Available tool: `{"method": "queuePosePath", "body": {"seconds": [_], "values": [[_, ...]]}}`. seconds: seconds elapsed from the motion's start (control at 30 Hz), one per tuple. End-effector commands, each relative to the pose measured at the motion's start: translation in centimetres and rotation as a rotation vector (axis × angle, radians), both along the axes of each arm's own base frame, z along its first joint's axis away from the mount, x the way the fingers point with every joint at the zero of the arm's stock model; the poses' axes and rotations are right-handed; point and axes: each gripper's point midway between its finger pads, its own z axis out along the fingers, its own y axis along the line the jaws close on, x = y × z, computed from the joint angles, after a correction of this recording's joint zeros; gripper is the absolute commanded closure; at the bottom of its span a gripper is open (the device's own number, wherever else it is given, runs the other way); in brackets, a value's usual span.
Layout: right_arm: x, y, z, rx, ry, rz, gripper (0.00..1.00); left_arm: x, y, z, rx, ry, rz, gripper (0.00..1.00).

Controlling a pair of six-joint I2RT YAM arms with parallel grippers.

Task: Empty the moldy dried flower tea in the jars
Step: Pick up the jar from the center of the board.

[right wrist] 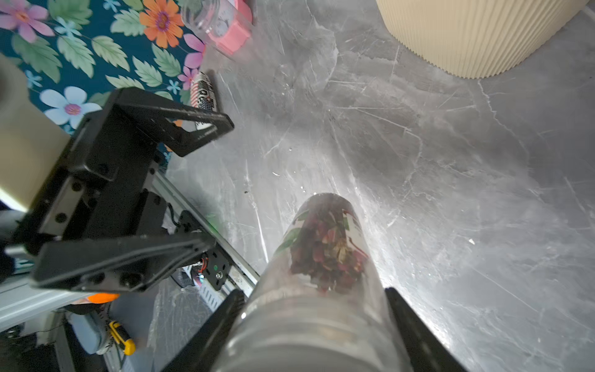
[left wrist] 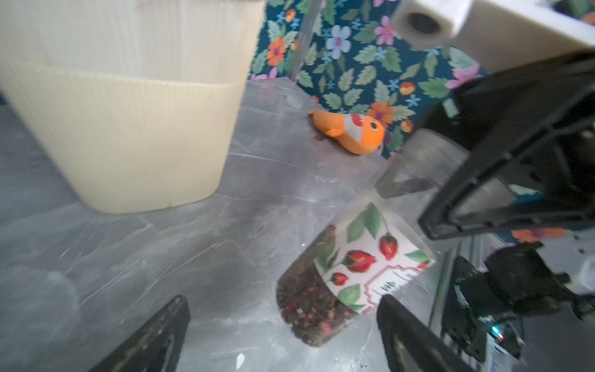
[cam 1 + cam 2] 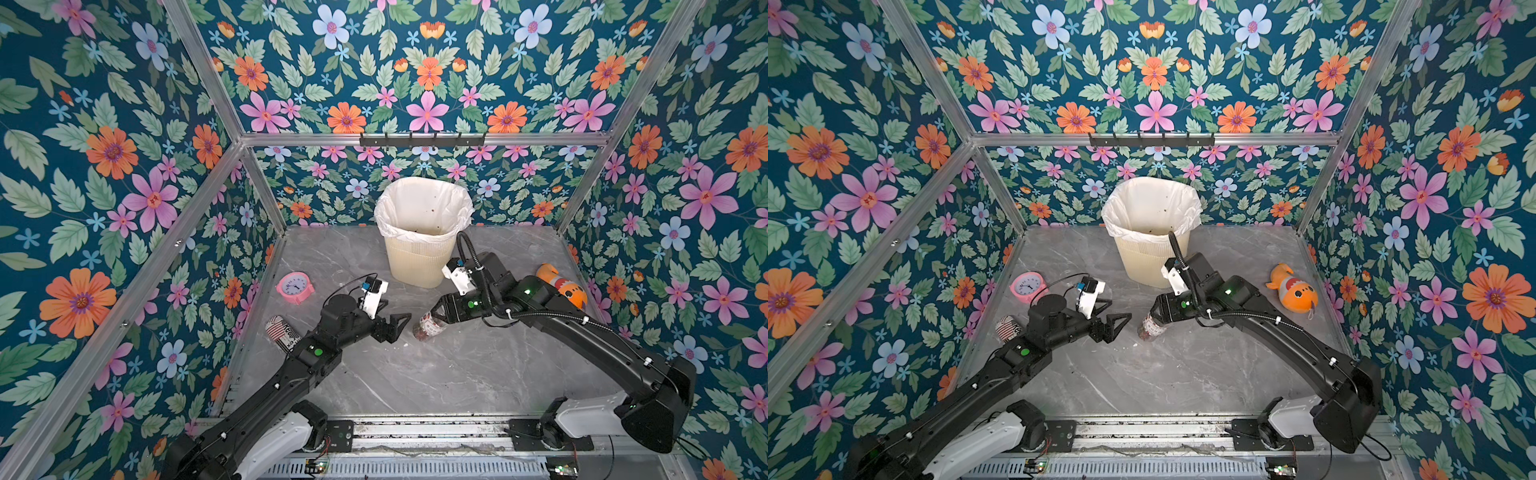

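Wrist views give you what the top views cannot. In both top views the jar [image 3: 428, 326] [image 3: 1151, 328] is a small tilted shape half under the right gripper [image 3: 441, 312]. The left wrist view shows its rose-printed label and the dried flower tea [image 2: 309, 306] heaped at the low base end. It also shows the translucent lid [image 2: 418, 161] on, pinched between the right gripper's fingers. The right wrist view looks down the jar's length, with the jaws narrow against the lid end and the tea [image 1: 325, 251] beyond them. This view also shows a second clear jar [image 1: 211, 16], just in front of the pink clock [image 1: 231, 35]; you cannot tell what it holds.

Your left gripper [image 3: 400, 326] stands wide, jaws facing the held jar's base, just beside it and apart from it. Whether the base touches the table [image 3: 415, 386] cannot be told.

For room, the grey table lies open from the jar toward the front rail. The cream bin [image 3: 415, 262] stands just behind the right wrist. The striped can [image 3: 279, 328] lies against the left arm near the side wall. The orange plush toy [image 3: 561, 286] sits beside the right arm by the opposite wall
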Motion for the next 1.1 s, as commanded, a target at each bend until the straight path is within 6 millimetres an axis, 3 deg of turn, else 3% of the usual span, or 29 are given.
{"method": "queuePosePath", "body": {"seconds": [0.0,0.23,0.4,0.5,0.77,1.07], "values": [[-0.1,0.2,1.9,0.107,0.009,0.027,0.4,-1.7,-2.6,2.3,-0.004,-0.166,-0.195,0.03],[0.1,0.1,4.1,0.245,0.028,0.03,0.4,-2.5,-6.5,1.8,0.073,-0.271,-0.316,0.01],[0.0,0.1,4.4,0.253,0.035,0.035,0.4,-1.2,-8.1,1.1,0.134,-0.293,-0.305,0.02],[0.0,0.1,4.5,0.258,0.033,0.033,0.4,-1.6,-8.7,1.2,0.119,-0.295,-0.344,0.04],[0.1,0.4,4.7,0.287,0.043,0.036,0.4,-2.2,-9.1,0.8,0.1,-0.283,-0.378,0.13],[0.3,0.3,4.8,0.297,0.047,0.034,0.4,-2.7,-9.0,1.4,0.065,-0.292,-0.385,0.31]]}}
